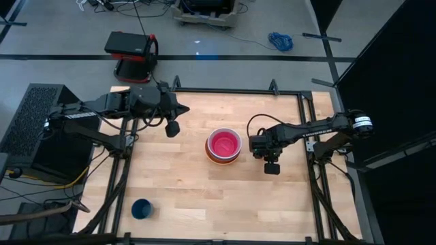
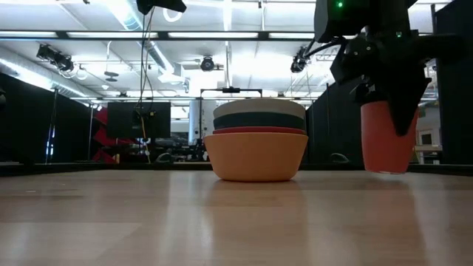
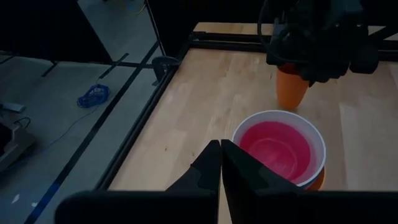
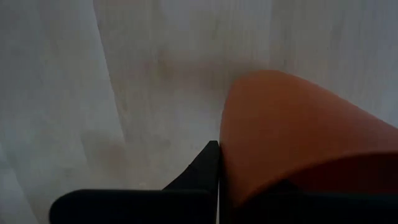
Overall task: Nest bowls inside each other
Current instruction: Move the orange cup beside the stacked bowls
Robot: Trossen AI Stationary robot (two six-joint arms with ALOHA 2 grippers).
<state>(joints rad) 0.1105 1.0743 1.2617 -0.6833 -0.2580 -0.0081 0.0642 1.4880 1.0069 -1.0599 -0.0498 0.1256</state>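
Note:
The bowls stand nested in one stack [image 1: 224, 145] on the middle of the table. The orange bowl [image 2: 256, 157] is at the bottom, then the red rim [image 2: 256, 131], the teal bowl [image 2: 259, 120] and the white bowl [image 2: 259, 107]. The pink bowl [image 3: 275, 144] lies inside on top. My right gripper [image 1: 272, 168] is to the right of the stack, shut on a small orange cup [image 2: 384, 140]. My left gripper [image 1: 173, 128] hangs shut and empty above the table, left of the stack. My right gripper holds the orange cup by its wall near the rim, coming from above with the fingers pointing down. One finger [image 4: 208, 165] lies against the cup's outer wall [image 4: 249, 143]; the cup hides the other. The cup hangs upright, mouth up, just clear of the table.
A small dark blue cup [image 1: 142, 208] stands near the table's front left corner. A black frame rail [image 1: 238, 91] runs round the wooden table. Bare wood [image 1: 197, 190] lies in front of the stack.

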